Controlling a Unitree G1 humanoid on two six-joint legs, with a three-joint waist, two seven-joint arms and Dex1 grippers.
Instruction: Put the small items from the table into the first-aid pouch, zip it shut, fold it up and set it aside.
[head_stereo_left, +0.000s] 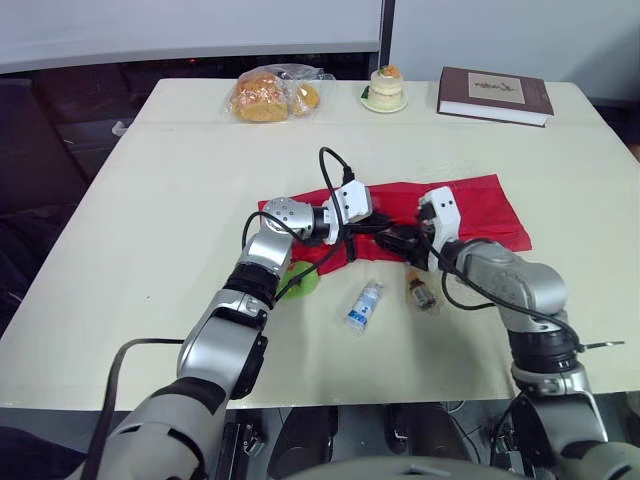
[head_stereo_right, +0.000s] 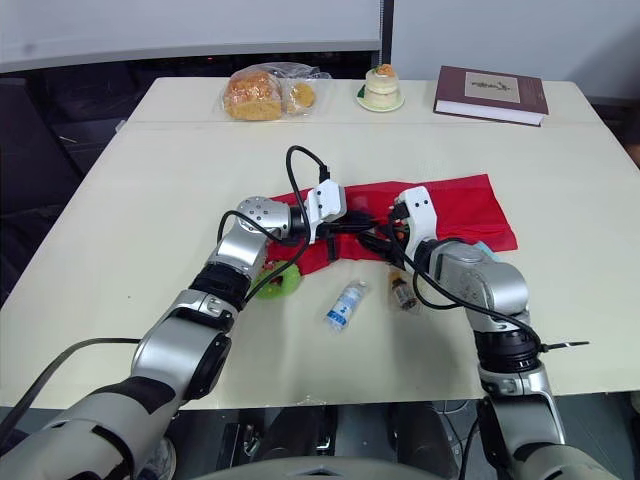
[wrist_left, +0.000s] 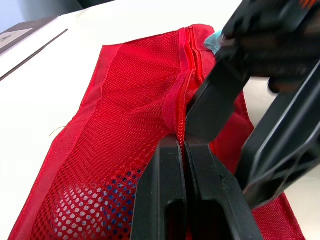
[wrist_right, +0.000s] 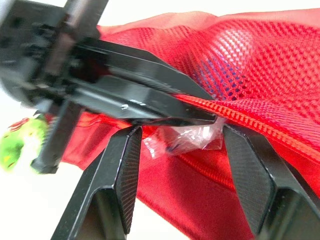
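Note:
The red mesh first-aid pouch (head_stereo_left: 480, 215) lies flat at the table's middle. My left gripper (wrist_left: 184, 145) is shut on the pouch's zipper edge (wrist_left: 186, 75), lifting it slightly. My right gripper (wrist_right: 182, 135) faces it from the other side, open, its fingers (wrist_right: 125, 170) spread on either side of a clear plastic packet (wrist_right: 185, 141) at the pouch mouth. Dark items show through the mesh (wrist_right: 220, 70). In front of the pouch lie a small clear bottle (head_stereo_left: 364, 304), a small brown vial (head_stereo_left: 421, 291) and a green item (head_stereo_left: 303, 283).
At the table's far edge are a bagged bread (head_stereo_left: 268, 95), a small cake on a plate (head_stereo_left: 385, 88) and a dark red book (head_stereo_left: 494, 95). A light blue thing (head_stereo_right: 482, 246) peeks out by the pouch's right end. Black cables loop over both wrists.

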